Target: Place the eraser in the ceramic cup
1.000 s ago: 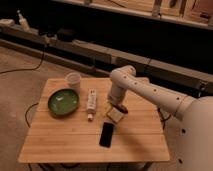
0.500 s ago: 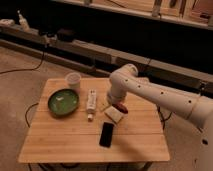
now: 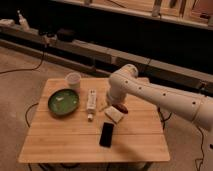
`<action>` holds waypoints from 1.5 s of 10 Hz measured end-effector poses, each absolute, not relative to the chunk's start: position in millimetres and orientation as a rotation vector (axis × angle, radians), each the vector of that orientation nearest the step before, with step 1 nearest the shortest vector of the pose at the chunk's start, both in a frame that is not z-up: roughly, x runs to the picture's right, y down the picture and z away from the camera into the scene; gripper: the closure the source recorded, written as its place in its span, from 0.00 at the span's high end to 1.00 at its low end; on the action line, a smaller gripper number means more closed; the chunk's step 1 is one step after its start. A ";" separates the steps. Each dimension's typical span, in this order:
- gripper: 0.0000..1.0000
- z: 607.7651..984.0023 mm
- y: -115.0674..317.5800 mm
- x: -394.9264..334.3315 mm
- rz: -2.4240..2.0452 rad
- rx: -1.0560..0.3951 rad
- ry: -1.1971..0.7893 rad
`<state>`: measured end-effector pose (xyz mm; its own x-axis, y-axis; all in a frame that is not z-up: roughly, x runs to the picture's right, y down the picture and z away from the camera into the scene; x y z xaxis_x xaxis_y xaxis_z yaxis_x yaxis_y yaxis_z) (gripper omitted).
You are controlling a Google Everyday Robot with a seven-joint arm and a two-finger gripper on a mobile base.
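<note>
My gripper [image 3: 113, 103] hangs at the end of my white arm [image 3: 150, 92], which reaches in from the right over the light wooden slatted tabletop [image 3: 60, 140]. It is raised over the middle of the tabletop, above the pale beige squarish block [image 3: 115, 115] and the small dark red oblong piece [image 3: 123, 108]. I cannot tell whether it is spread or pressed together, or whether it touches either piece; the wrist covers it.

The flat black rectangular eraser [image 3: 106, 134] lies flat on the tabletop toward the near edge, just in front of the beige block and apart from my gripper. The small plain white ceramic cup [image 3: 73, 80] stands upright near the far left corner, well apart from the eraser. Just in front of the cup sits the wide green round bowl [image 3: 64, 102]. Between the bowl and my gripper lies a white tube-shaped container [image 3: 91, 101] on its side, its length running front to back.
</note>
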<state>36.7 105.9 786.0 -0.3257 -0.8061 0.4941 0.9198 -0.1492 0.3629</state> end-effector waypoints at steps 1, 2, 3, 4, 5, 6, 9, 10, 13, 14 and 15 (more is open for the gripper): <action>0.80 778.6 115.2 30.6 -1.694 -0.231 -0.806; 0.80 768.3 124.1 26.0 -1.602 -0.263 -0.886; 0.80 756.0 132.8 25.1 -1.498 -0.311 -0.958; 0.80 746.7 137.5 24.9 -1.427 -0.344 -1.004; 0.80 740.2 140.2 25.9 -1.379 -0.366 -1.033; 0.80 738.0 141.2 25.8 -1.364 -0.373 -1.044; 0.80 745.0 146.7 31.4 -1.343 -0.435 -1.016; 0.80 750.9 152.1 38.0 -1.321 -0.495 -0.982; 0.80 768.8 179.7 64.6 -1.180 -0.750 -0.803; 0.80 772.5 189.1 68.2 -1.134 -0.807 -0.758; 0.80 778.4 201.7 66.0 -1.092 -0.859 -0.704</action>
<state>66.0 201.7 778.4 0.3135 -0.4548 0.8336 0.9470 0.2149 -0.2389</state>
